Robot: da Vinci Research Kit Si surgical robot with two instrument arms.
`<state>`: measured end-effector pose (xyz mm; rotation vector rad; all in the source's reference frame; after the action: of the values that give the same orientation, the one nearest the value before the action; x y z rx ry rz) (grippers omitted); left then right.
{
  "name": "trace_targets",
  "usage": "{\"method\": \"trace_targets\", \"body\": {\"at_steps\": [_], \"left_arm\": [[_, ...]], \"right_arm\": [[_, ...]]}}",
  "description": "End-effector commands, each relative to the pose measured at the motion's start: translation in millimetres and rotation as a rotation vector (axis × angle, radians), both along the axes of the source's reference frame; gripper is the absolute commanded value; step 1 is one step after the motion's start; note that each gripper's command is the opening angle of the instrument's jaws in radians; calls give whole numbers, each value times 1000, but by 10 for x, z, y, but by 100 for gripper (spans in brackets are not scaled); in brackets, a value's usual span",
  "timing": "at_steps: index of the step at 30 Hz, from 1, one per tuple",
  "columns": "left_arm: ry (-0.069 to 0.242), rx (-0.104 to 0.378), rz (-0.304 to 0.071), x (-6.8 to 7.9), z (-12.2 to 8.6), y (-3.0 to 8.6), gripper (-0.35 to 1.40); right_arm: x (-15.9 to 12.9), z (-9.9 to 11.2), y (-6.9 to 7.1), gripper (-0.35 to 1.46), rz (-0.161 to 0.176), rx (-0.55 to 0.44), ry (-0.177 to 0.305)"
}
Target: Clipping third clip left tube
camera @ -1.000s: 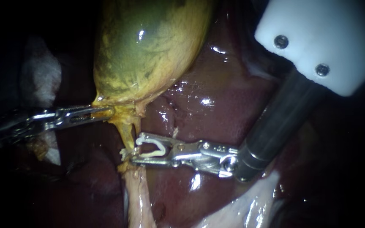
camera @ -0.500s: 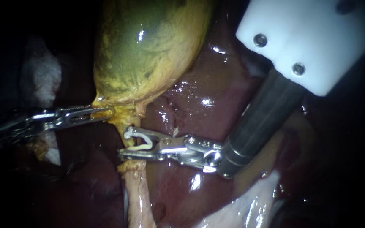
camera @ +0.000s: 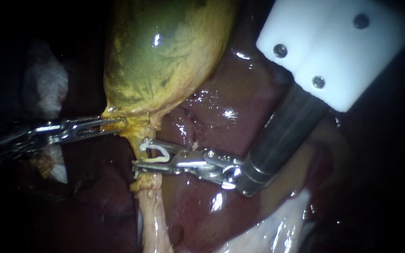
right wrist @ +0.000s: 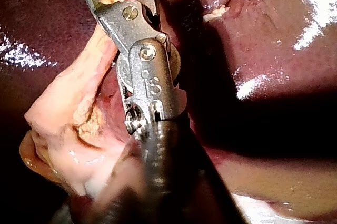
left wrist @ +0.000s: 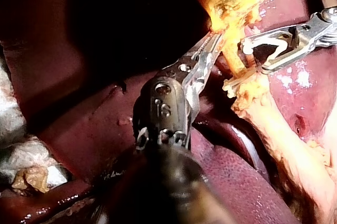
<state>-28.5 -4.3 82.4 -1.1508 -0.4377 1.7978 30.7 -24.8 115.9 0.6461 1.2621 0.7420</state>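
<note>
Below the neck of the bulging yellow-green gallbladder (camera: 160,56), our right instrument (camera: 140,153) reaches across the glossy dark-red liver (camera: 240,131). Its half-closed jaws carry a white plastic clip (camera: 164,154), whose open mouth is set at the pale yellowish tube (camera: 152,206). Our left instrument (camera: 118,123) lies level, jaws clamped on the gallbladder's neck. A white block (camera: 324,51) caps the right shaft.

The left instrument (camera: 111,123) enters level from the left, its end effector clamping the gallbladder (camera: 165,56). The right instrument (camera: 141,157) slants in from the far right, holding a clip (camera: 158,152).
</note>
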Motion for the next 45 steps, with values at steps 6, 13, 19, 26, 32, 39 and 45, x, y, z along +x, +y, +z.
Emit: {"method": "trace_targets", "body": {"at_steps": [6, 13, 19, 26, 32, 39, 45], "left_arm": [[0, 0, -1, 0, 0, 0, -35], [-1, -6, 1, -1, 0, 0, -35], [-1, -6, 1, -1, -1, 0, -35], [-1, -5, 0, -1, -2, 0, -35], [-1, -5, 0, -1, -2, 0, -35], [0, -10, 3, -1, -3, 0, -35], [-1, -9, 3, -1, -4, 0, -35]], "right_arm": [[9, 11, -1, 49, 4, 14, -3], [13, 22, -2, 49, -10, 31, -31], [16, 36, -9, 49, -18, 42, -49], [13, 42, -7, 50, -28, 49, -62], [10, 40, 5, 50, -22, 55, -67], [4, 40, 16, 50, -18, 60, -69], [-2, 47, 21, 51, -18, 72, -79]]}}
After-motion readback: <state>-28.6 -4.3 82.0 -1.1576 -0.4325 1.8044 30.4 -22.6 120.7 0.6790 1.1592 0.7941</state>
